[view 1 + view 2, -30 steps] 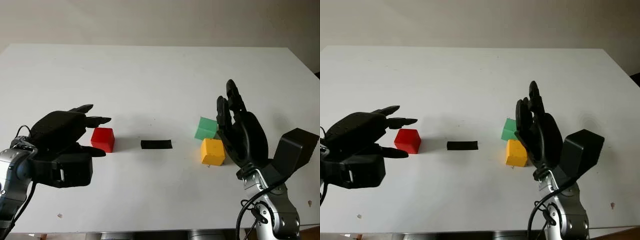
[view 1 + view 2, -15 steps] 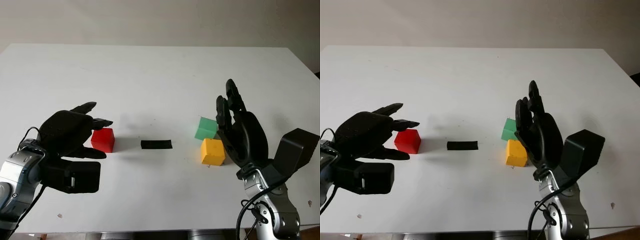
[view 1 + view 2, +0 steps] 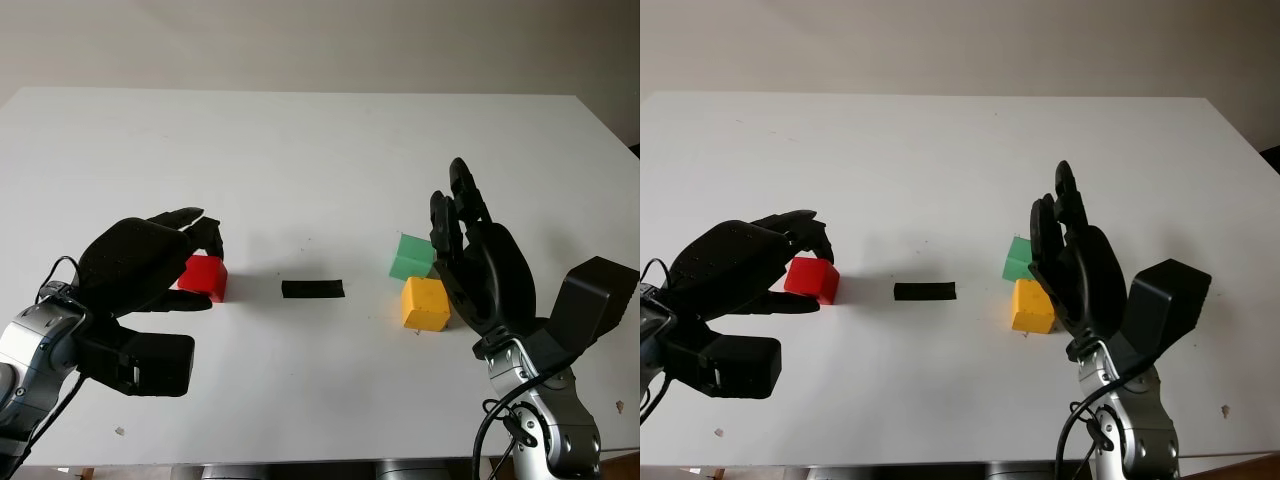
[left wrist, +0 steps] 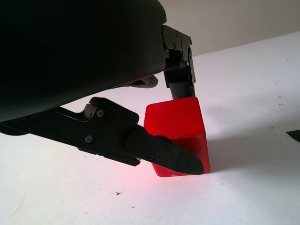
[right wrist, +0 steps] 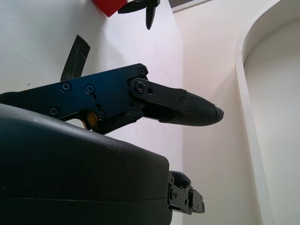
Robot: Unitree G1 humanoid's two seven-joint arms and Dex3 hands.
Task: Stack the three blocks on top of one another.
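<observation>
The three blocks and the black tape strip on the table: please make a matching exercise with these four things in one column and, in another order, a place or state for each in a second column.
Things:
1. red block
2. green block
3. yellow block
4. black tape strip

Places or states:
A. nearest the table's near edge, beside the open right hand
B. lies flat between the red block and the other two
C. between the left hand's closing fingers
D. just behind the yellow one

Pairs: 1-C, 2-D, 3-A, 4-B

- Red block point(image 3: 204, 277): on the worktop's left side, tilted, fingers around it.
- Green block point(image 3: 412, 256): right side, touching the yellow one.
- Yellow block point(image 3: 424, 303): just nearer, upright.
</observation>
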